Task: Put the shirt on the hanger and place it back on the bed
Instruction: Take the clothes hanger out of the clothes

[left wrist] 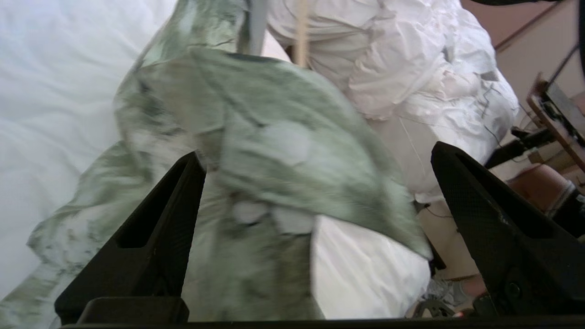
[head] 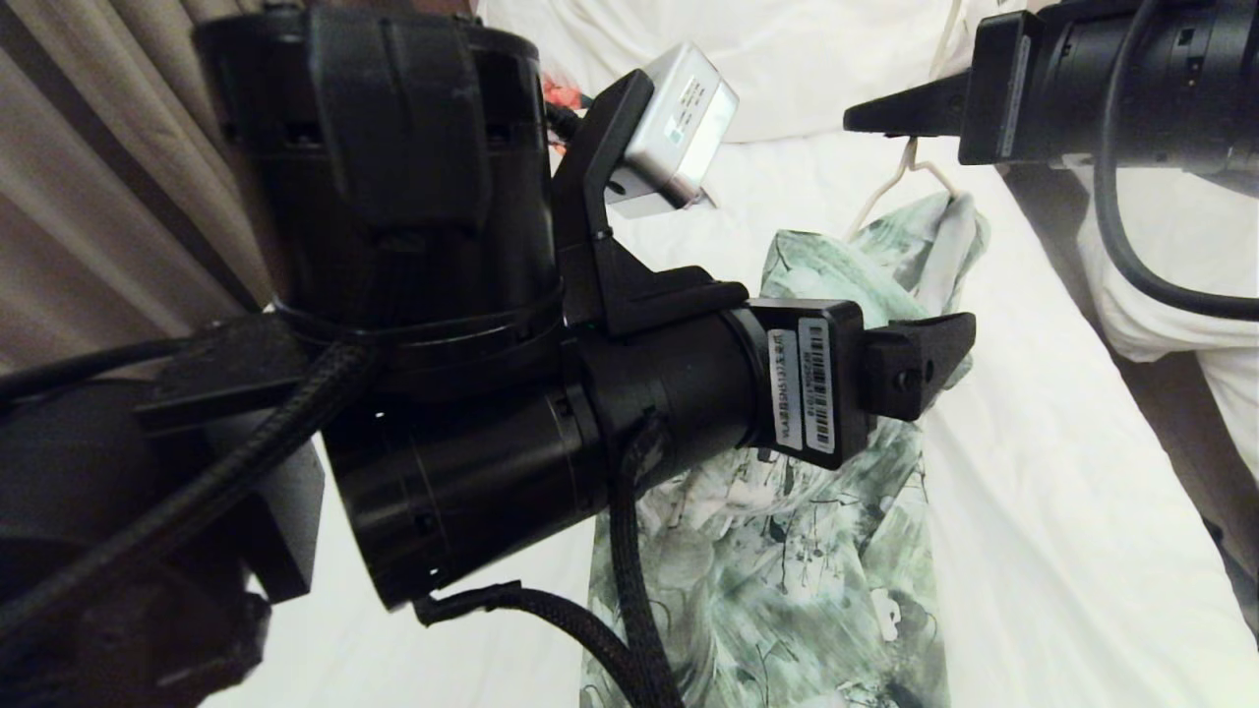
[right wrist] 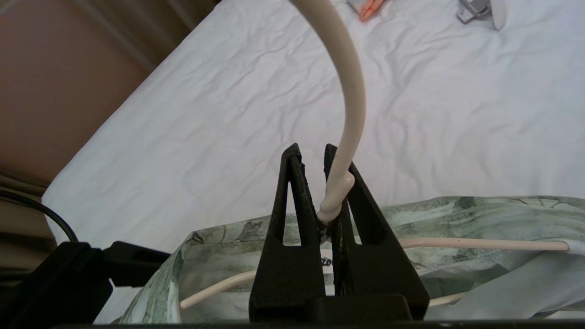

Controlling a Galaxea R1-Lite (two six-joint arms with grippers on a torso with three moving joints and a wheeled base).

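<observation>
Above the bed [head: 1033, 492], with its wrinkled white sheet, we have the shirt [head: 787, 551] draped on the hanger [right wrist: 349, 114], its lower part trailing toward the sheet. Our right gripper [right wrist: 315, 183] is clamped on the base of the hanger's slim hook, just above the collar, and the cream wire runs off to both sides inside the neck opening. Our left gripper [left wrist: 315, 201] stands with its jaws wide apart and holds nothing; in the left wrist view the shoulder and sleeve of the shirt hang between and just beyond the two fingers, whether touching we cannot tell.

We judge the shirt light, soft and limp: it will sag, swing and slide along the thin wire if tilted, so the hanger should stay level. The hanger itself looks thin and springy, and smooth enough to twist in a pinch. The hook's base, where we already hold, seems the sound place; the shirt is best taken at a shoulder seam or the collar.
</observation>
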